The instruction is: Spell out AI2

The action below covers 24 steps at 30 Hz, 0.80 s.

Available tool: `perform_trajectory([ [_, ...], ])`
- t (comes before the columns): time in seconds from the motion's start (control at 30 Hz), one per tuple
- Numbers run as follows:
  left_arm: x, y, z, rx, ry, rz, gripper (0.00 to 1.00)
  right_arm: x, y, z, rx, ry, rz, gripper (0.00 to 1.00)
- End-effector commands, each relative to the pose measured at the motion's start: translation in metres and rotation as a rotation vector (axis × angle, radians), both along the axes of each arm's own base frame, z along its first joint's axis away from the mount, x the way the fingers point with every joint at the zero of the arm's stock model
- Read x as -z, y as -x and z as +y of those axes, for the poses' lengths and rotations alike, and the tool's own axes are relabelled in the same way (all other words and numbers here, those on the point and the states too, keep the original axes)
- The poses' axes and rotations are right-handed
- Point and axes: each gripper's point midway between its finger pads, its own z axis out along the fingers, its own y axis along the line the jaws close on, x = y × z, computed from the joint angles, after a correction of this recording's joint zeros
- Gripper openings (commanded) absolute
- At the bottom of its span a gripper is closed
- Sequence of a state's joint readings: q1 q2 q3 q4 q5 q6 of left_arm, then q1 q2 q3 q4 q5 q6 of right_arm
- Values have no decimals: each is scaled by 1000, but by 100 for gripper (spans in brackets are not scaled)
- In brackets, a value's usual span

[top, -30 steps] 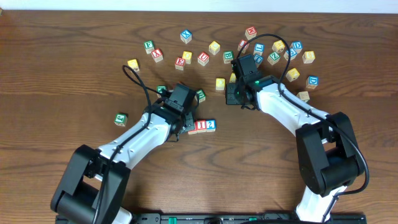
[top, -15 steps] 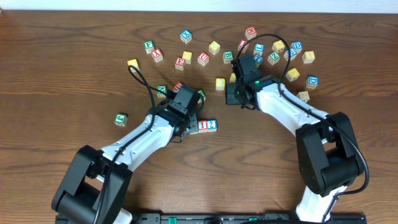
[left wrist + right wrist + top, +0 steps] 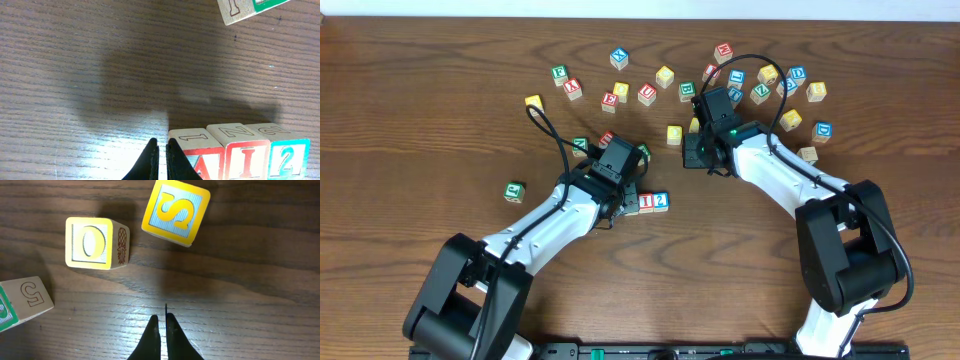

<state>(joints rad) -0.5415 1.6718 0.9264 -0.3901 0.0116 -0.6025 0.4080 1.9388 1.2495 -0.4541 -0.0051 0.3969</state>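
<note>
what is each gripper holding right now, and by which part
Nothing. The left gripper is shut and empty beside the A cube; the right gripper is shut and empty too.

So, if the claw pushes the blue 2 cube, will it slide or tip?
Probably slide: the 2 cube looks like rigid wood, flat on the table. Unlikely to roll. It touches the I cube, so a push that way likely moves both.
</note>
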Motion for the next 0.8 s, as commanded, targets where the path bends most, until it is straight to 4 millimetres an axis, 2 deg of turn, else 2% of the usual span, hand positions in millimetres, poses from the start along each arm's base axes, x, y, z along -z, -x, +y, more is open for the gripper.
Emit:
perform_trajectory([
  [0.0, -3, -7, 3, -6, -21, -20, 8, 0, -4, 2, -9, 1, -4, 1],
  [0.2, 5, -6, 13, -25, -75, -18, 7, 0, -4, 2, -9, 1, -3, 1],
  [0.5, 6, -12, 28, -77, -75, -8, 7, 0, -4, 2, -9, 2, -2, 1],
  [0.77, 6, -21, 60, -133, -93, 4, 7, 2, 3, -7, -32, 46, 23, 1],
])
